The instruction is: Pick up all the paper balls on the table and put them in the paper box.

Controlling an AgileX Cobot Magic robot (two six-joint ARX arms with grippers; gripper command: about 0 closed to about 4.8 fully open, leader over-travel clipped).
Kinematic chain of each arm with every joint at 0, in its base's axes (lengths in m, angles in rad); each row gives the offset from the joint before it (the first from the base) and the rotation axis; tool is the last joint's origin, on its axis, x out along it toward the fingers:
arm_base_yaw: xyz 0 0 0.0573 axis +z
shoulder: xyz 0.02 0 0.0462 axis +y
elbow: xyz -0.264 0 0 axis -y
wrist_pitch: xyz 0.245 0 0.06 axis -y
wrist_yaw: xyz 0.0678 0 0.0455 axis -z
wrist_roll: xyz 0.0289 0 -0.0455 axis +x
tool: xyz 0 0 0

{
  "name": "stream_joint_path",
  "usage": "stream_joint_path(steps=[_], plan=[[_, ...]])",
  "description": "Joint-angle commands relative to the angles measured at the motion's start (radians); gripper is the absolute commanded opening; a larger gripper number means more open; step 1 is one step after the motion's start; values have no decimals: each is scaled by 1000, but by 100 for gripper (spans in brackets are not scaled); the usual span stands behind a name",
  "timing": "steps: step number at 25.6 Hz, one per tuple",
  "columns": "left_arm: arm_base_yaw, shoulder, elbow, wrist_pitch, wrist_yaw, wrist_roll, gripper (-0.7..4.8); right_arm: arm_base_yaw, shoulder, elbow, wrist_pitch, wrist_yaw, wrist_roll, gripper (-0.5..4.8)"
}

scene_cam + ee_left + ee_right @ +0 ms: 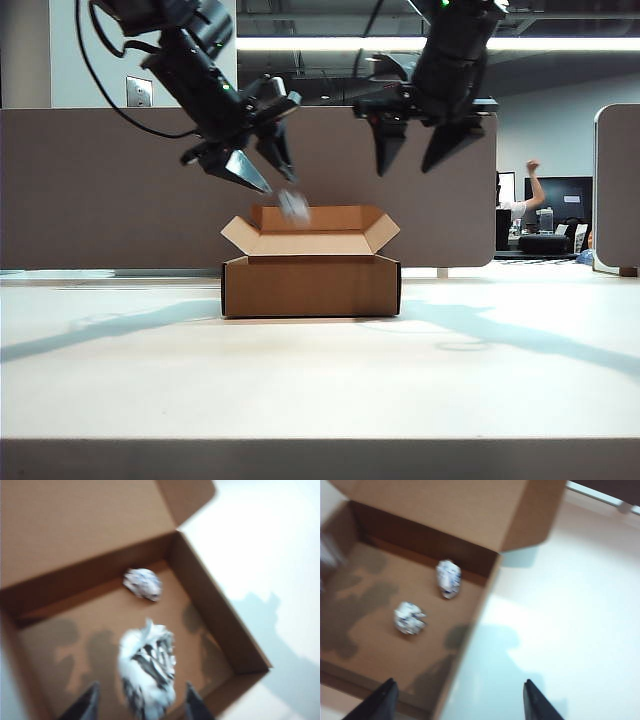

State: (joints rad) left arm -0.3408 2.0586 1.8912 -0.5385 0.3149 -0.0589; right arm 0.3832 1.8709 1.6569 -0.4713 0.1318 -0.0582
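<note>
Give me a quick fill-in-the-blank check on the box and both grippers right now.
1. One paper ball is in mid-air between the open left gripper and the paper ___.
2. The right wrist view shows ___ paper balls lying inside the box.
3. The right gripper, above the box beside the left one, is open and holds ___.

Missing words: box; two; nothing.

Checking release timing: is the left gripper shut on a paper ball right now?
No. In the exterior view the paper ball is falling clear below the open left gripper, above the paper box.
</note>
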Motion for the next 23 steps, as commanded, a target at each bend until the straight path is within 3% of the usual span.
stream_joint_path(steps=[1, 4, 6, 7, 10, 11, 12, 16, 20, 23], plan=[[-11, 6, 0, -2, -5, -1, 225, -20, -7, 5, -10, 6, 3, 337], [-16, 3, 1, 0, 2, -1, 223, -30, -9, 5, -19, 5, 6, 337], [-14, -4, 1, -10, 34, 27, 184, -30, -23, 5, -33, 5, 6, 333], [-11, -22, 1, -34, 38, 57, 151, -30, -44, 5, -51, 5, 6, 308], [-9, -76, 1, -89, 38, 70, 122, -31, -100, 5, -91, 7, 6, 241], [-9, -115, 1, -136, 38, 70, 118, -37, -143, 5, -114, 5, 6, 164], [-9, -140, 1, -167, 37, 70, 110, -40, -170, 5, -131, 5, 7, 135], [-11, -269, 0, -338, 37, 71, -6, -40, -296, 5, -235, -3, 6, 114], [-68, -454, -4, -520, -55, 121, -6, -39, -464, 4, -448, -4, 6, 69], [-108, -565, -27, -584, -115, 131, -6, -37, -550, 3, -525, -40, 6, 46]])
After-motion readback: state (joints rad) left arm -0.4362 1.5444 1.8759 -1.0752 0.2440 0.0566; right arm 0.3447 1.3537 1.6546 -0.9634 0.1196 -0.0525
